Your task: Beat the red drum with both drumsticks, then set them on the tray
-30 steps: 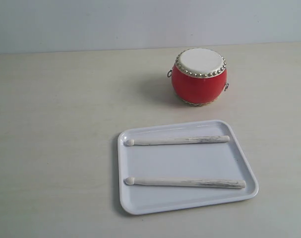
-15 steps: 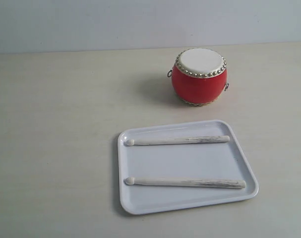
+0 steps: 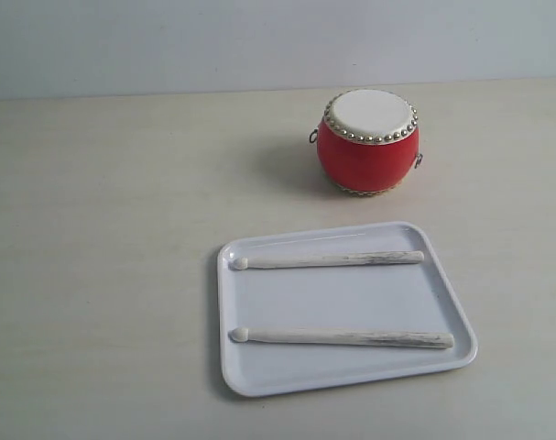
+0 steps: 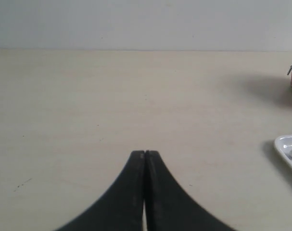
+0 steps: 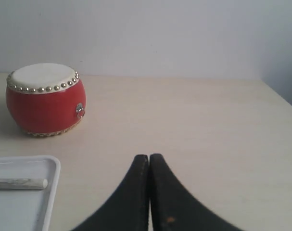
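Note:
The red drum (image 3: 368,140) with its cream skin stands upright on the table, behind the white tray (image 3: 346,367). Two pale drumsticks lie side by side across the tray, one farther back (image 3: 328,260) and one nearer the front (image 3: 342,338), bead tips to the left. Neither arm shows in the exterior view. My left gripper (image 4: 145,152) is shut with nothing in it, over bare table left of the tray (image 4: 286,144). My right gripper (image 5: 149,156) is shut and empty, to the right of the drum (image 5: 44,100) and the tray's corner (image 5: 53,166); one drumstick end (image 5: 20,183) shows there.
Pale beige tabletop (image 3: 103,257) spreads to the left and right of the tray and drum. A plain light wall (image 3: 168,41) runs along the table's far edge.

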You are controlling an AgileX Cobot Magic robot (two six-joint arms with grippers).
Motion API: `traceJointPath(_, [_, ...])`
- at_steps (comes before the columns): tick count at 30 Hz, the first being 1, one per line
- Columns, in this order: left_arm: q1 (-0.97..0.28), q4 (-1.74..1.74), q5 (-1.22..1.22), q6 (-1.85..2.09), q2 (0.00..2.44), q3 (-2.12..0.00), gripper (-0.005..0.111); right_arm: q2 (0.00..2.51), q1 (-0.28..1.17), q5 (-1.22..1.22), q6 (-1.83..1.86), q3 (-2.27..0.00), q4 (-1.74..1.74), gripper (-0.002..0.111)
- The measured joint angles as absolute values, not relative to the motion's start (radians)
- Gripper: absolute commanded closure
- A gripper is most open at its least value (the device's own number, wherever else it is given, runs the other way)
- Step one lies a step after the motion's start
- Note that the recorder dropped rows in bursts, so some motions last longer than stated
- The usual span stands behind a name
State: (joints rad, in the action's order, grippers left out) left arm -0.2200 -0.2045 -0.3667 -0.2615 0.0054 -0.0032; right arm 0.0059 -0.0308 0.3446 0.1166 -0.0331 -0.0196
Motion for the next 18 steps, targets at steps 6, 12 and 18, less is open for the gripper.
traceJointPath(6, [-0.220, -0.204, -0.367, -0.261, 0.005, -0.003, 0.107, 0.006, -0.031, 0.327, 0.074, -0.004, -0.009, 0.108])
traceJointPath(12, [-0.220, -0.204, -0.367, -0.261, 0.005, -0.003, 0.107, 0.006, -0.031, 0.318, 0.056, -0.004, 0.000, 0.108])
traceJointPath(18, [-0.220, -0.204, -0.367, -0.261, 0.005, -0.003, 0.107, 0.006, -0.031, 0.318, 0.056, -0.004, 0.000, 0.108])
